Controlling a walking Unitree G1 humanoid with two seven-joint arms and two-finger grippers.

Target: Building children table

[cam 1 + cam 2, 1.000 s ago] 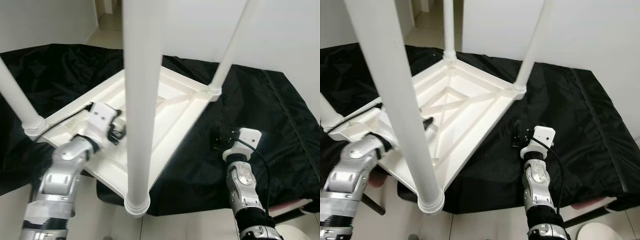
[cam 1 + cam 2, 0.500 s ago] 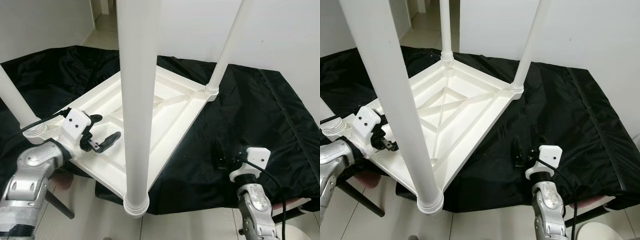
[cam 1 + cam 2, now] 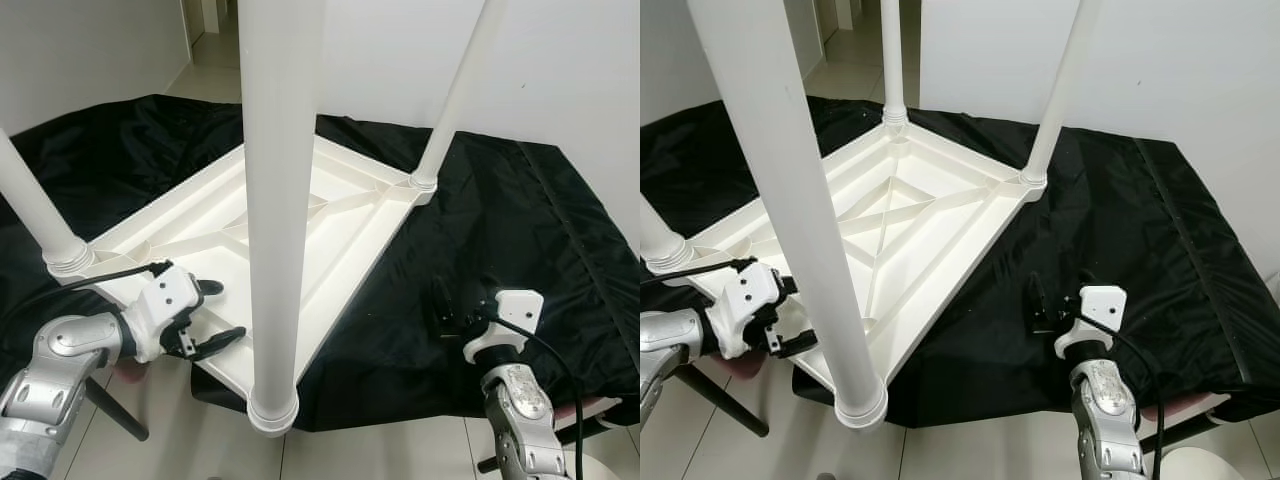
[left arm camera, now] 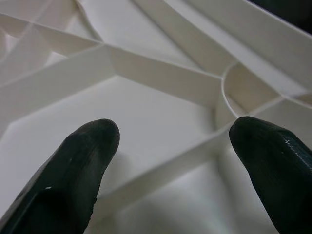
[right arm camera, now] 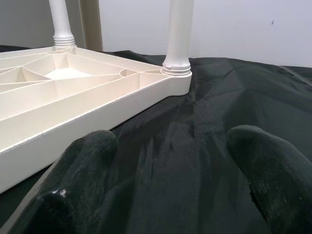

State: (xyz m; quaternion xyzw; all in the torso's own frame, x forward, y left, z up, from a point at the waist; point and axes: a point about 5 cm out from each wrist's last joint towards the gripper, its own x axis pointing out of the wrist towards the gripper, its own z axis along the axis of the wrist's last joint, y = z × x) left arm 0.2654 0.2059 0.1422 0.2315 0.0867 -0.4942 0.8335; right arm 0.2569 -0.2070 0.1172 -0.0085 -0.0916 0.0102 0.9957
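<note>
Left eye view: the white plastic children table (image 3: 330, 215) lies upside down on a black cloth (image 3: 520, 230) spread over some low surface, its near corner overhanging the cloth edge above the tiled floor (image 3: 200, 440); four white legs stand up from the corners, the near leg (image 3: 278, 200) rising just in front of the camera. Left pincer (image 3: 205, 318) sits at the near-left rim, fingers parted, holding nothing, one finger over the rim and one just beside it. Right pincer (image 3: 452, 305) hovers over bare cloth right of the table, well apart from it, also released. Right eye view: the ribbed underside (image 3: 890, 215) shows clearly, diagonal braces meeting mid-panel; the far-right leg (image 3: 1060, 90) seats in a collared socket. Left wrist view: both black fingertips (image 4: 83, 165) spread over the ribs, a rib junction between them, nothing gripped. Right wrist view: fingertips (image 5: 87, 170) wide apart above the cloth, looking along the table's side wall toward a leg socket (image 5: 176, 68). Judgement: thin moulded plastic, likely light and stiff but smooth and slippery; long legs give leverage, so it may tip. Best hold looks like the rim or a rib, or a leg low down near its collar.
</note>
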